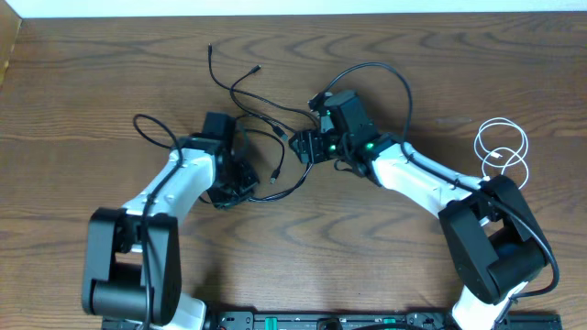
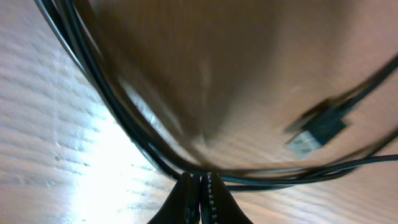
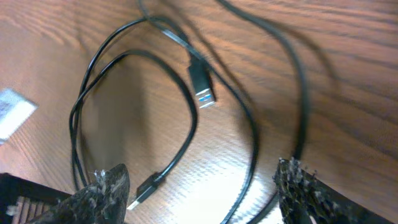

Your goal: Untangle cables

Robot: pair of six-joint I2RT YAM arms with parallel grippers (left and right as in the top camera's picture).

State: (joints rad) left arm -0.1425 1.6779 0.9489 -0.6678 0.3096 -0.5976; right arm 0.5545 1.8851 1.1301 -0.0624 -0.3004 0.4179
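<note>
Now, left gripper [image 2: 200, 186] pinched shut on the black cables [image 2: 85, 62] left of centre in the overhead view — right gripper [image 3: 202, 180] spread wide above their loops, holding nothing — white cable [image 1: 503, 151] coiled alone at right edge.

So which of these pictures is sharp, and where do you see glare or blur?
Overhead: sharp and evenly lit, the white cable clear. Left wrist: blurred, strong glare on the table at lower left, a dark shadow above, the black cables smeared. Right wrist: fairly sharp, mild glare at the bottom, the USB plug slightly soft.
</note>
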